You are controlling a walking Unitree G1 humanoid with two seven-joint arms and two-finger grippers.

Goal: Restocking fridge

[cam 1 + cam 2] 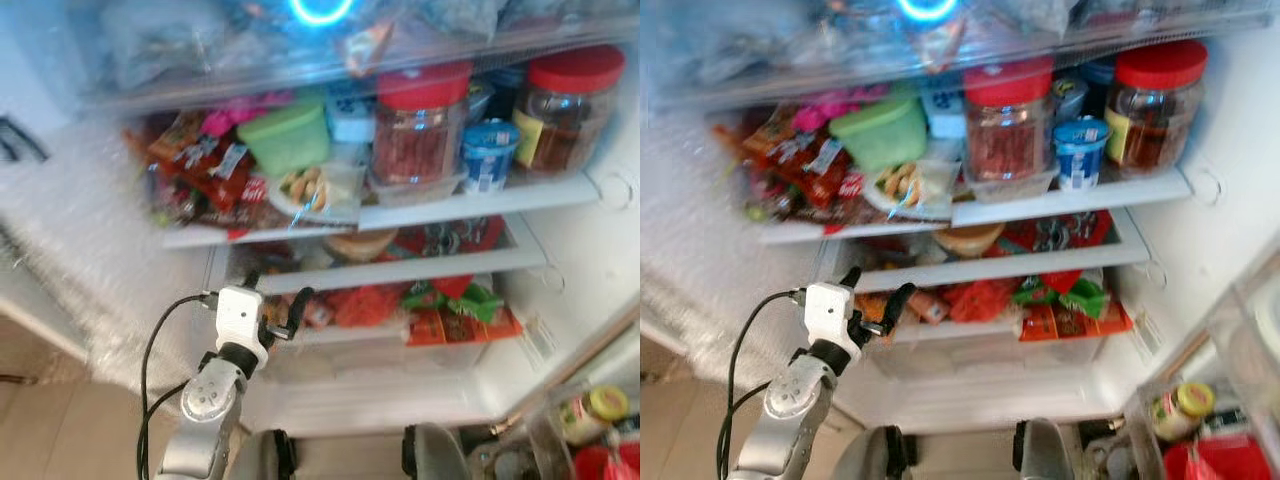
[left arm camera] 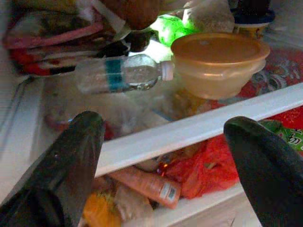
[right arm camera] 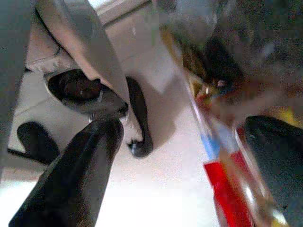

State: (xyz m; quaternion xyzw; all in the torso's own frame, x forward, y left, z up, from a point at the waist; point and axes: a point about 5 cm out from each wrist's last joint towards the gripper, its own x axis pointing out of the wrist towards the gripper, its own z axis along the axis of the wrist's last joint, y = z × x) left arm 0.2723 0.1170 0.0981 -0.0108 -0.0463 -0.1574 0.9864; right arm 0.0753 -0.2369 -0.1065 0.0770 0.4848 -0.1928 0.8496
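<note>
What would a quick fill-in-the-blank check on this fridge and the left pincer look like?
1. The left pincer is raised in front of the open fridge with its fingers ____.
2. The two big jars on the upper shelf have ____ lids.
3. In the left wrist view, the clear water bottle is lying on its ____.
4. The lidded bowl beside that bottle is ____ in colour.

Missing words: open; red; side; orange
</note>
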